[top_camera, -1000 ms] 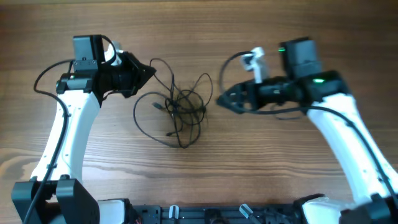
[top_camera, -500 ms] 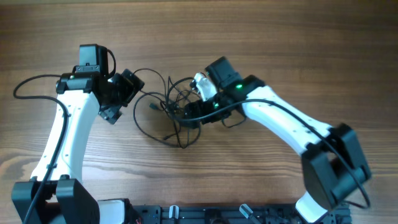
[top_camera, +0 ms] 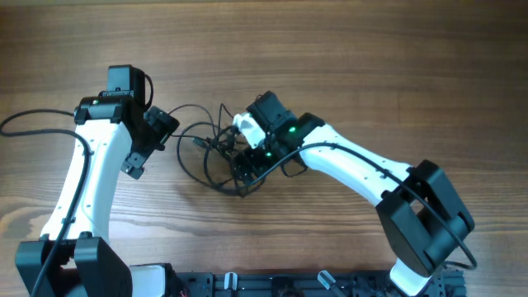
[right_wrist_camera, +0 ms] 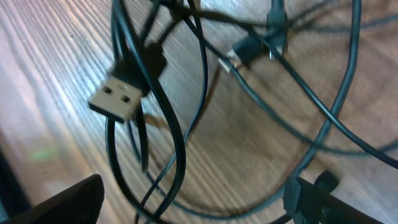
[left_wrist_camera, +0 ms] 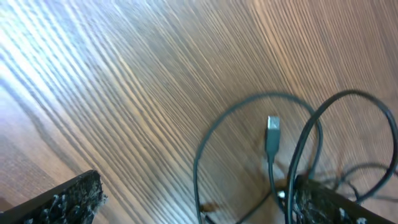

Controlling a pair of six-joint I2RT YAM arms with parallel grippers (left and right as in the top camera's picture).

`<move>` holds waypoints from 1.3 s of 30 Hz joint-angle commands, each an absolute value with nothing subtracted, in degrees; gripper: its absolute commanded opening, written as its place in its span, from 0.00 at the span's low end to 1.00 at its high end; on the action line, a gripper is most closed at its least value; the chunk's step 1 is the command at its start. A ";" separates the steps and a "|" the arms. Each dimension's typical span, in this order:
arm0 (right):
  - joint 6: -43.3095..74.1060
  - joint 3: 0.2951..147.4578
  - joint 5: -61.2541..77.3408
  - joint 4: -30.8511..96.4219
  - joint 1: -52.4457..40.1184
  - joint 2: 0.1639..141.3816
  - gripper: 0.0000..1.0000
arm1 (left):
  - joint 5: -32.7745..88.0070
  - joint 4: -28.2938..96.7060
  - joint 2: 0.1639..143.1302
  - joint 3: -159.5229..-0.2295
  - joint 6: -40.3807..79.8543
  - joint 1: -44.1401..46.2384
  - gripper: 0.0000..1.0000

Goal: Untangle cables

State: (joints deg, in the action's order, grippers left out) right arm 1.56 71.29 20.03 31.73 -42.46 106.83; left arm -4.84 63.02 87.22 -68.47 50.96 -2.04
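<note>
Overhead, I see the cables (top_camera: pixel 224 148) knotted mid-table, light, limp, slippery cords, with my left gripper (top_camera: pixel 148 144) spread empty at their nine o'clock and my right gripper (right_wrist_camera: pixel 186 199) gaping over the strands, so I'd pinch just behind the USB plug (right_wrist_camera: pixel 118 96).

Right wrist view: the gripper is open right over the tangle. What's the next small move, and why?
Probably lower the right gripper slightly and close on the strand behind the USB plug. Its jaws stand open over the cables, that strand runs between them, and the left gripper is open, holding nothing.
</note>
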 commanded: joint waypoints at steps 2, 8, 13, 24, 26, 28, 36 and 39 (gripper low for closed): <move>-1.50 70.78 16.27 30.98 -44.36 108.38 0.81 | -8.47 64.16 87.02 -68.49 54.92 -2.15 1.00; -0.99 70.78 16.29 29.93 -44.95 110.72 0.16 | -8.45 64.16 87.02 -68.49 54.85 -2.15 1.00; 8.45 73.36 17.26 32.82 -44.93 109.08 0.04 | -8.43 64.12 87.02 -68.47 54.48 -2.15 1.00; 9.19 86.54 18.00 41.17 -44.56 89.82 0.04 | 24.01 58.85 87.00 -68.49 24.40 -2.15 0.97; 10.63 86.54 21.91 41.63 -44.53 87.96 0.04 | 33.01 57.32 87.00 -68.49 18.44 -2.15 0.97; 9.93 86.54 28.18 41.19 -44.42 87.00 0.04 | 35.92 55.92 87.00 -68.49 18.00 -2.15 0.97; 23.70 86.70 4.14 42.13 -43.51 85.60 0.04 | 38.06 55.11 87.00 -68.49 18.20 -2.15 0.95; 31.97 86.70 -7.86 46.28 -43.24 85.56 0.04 | 38.06 56.21 87.00 -68.49 18.41 -2.13 0.95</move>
